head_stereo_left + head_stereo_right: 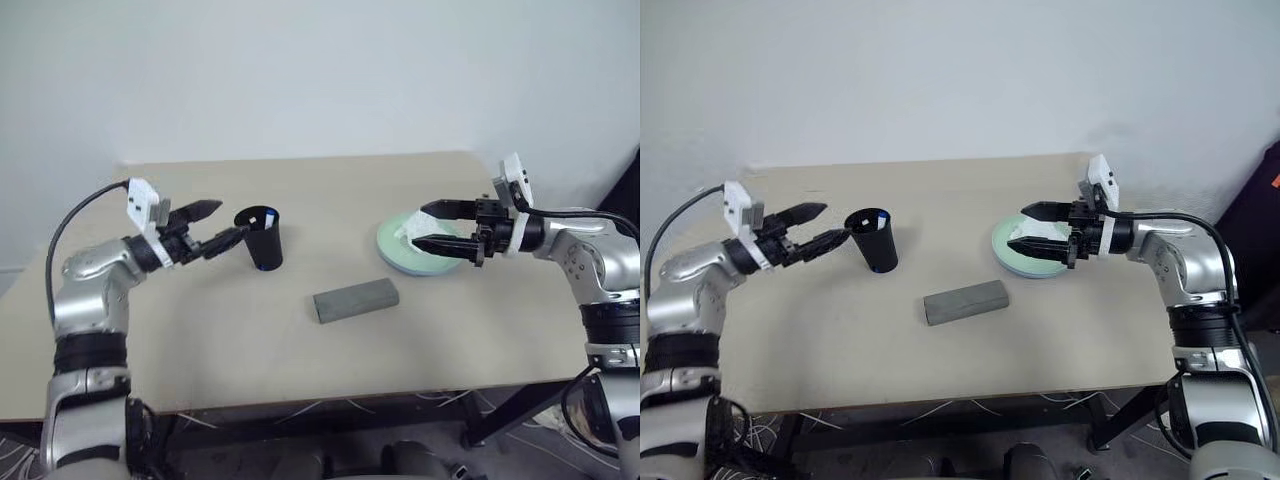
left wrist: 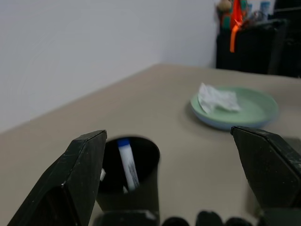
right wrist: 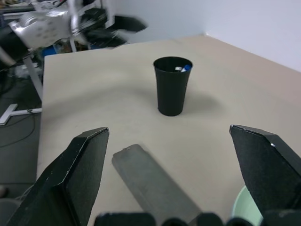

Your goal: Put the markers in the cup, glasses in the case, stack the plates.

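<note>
The black cup [image 1: 262,240] stands upright on the table's left half. A white marker with a blue cap [image 2: 127,162] leans inside it, beside a second white tip [image 2: 101,174]. My left gripper [image 1: 228,220] is open and empty, just left of the cup's rim. The grey case [image 1: 356,300] lies closed at the table's middle. To the right is the pale green plate [image 1: 395,250], with a bluish edge showing under it and a crumpled white tissue [image 1: 408,232] on it. My right gripper [image 1: 420,226] hangs open and empty over that plate. The glasses are out of view.
The beige table [image 1: 200,340] ends well in front of the case and some way behind the plate. A dark rack with orange items [image 2: 249,37] stands beyond the table's right side. Cables lie on the floor [image 1: 300,415] under the front edge.
</note>
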